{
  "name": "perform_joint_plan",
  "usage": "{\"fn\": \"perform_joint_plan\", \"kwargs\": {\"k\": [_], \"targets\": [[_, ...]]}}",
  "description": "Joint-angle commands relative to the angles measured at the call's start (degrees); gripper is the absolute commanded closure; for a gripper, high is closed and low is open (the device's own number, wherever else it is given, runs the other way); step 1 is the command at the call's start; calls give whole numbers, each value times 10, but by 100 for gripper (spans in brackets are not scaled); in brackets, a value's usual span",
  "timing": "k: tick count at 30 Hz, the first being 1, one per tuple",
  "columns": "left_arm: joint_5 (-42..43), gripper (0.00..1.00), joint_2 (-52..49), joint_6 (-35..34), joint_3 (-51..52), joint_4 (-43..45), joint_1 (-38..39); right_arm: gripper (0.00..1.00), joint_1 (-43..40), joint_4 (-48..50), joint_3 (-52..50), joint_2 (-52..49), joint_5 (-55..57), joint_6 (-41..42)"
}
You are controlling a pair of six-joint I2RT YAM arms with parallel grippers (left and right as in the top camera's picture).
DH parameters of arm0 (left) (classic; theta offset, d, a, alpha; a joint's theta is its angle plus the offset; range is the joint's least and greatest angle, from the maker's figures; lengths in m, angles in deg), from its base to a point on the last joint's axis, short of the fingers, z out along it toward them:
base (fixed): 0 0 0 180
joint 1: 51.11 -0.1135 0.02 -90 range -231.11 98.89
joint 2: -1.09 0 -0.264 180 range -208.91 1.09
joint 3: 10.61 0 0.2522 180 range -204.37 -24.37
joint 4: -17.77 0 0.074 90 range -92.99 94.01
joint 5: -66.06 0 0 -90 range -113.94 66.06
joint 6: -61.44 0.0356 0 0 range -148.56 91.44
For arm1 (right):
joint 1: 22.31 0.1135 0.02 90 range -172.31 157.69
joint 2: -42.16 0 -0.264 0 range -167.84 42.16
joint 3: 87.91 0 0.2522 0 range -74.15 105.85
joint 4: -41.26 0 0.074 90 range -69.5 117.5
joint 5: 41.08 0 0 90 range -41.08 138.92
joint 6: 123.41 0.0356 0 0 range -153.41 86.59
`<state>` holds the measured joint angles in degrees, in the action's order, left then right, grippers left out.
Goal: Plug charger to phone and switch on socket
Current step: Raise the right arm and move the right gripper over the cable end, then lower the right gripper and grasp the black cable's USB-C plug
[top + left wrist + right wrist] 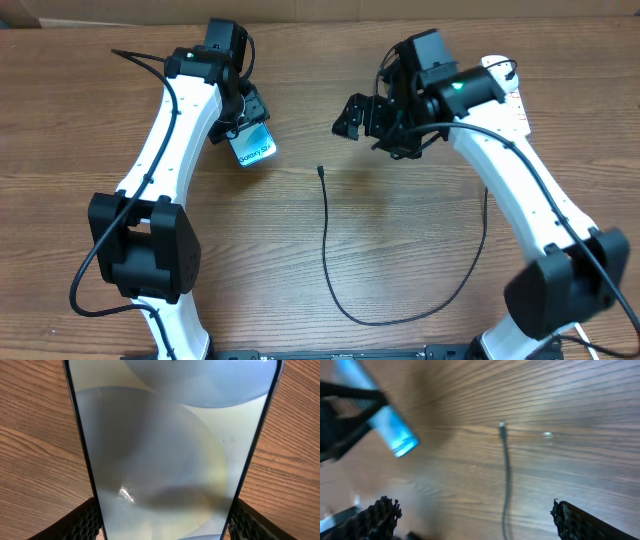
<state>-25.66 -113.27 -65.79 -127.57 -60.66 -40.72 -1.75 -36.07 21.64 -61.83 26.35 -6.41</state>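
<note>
left jaws: clamped on phone (254, 147), toward far edge, left of centre | right jaws: wide open, empty, toward far edge, right of centre | charger (325, 240): loose on mid-tabletop (80, 120), plug tip (320, 170) unconnected

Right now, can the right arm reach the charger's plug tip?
Probably yes: the right tool hangs open near the charger, whose tip lies uncovered; the phone is held off to one side.
</note>
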Motion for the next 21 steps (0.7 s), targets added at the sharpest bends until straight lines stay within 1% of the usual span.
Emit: {"fn": "perform_joint_plan", "kwargs": {"k": [1,4,6,12,15,18,19,21], "targets": [[3,51,23,10,-1,9,1,0,10,19,13,-36,46,3],[3,52,23,7,-1,12,-4,0,31,50,13,-65,49,2],[2,52,23,4,-1,12,-12,0,45,60,13,-81,72,3],[2,51,23,-7,-1,3,-50,0,81,68,13,-121,143,20],[5,50,23,-18,-1,-6,-74,0,93,75,13,-141,157,26],[26,49,23,-17,-1,-15,-97,0,97,80,13,-158,161,35],[33,49,23,-13,-1,-19,-108,5,97,83,13,-166,162,34],[33,49,23,-13,-1,-22,-116,8,97,90,10,-171,161,28]]}}
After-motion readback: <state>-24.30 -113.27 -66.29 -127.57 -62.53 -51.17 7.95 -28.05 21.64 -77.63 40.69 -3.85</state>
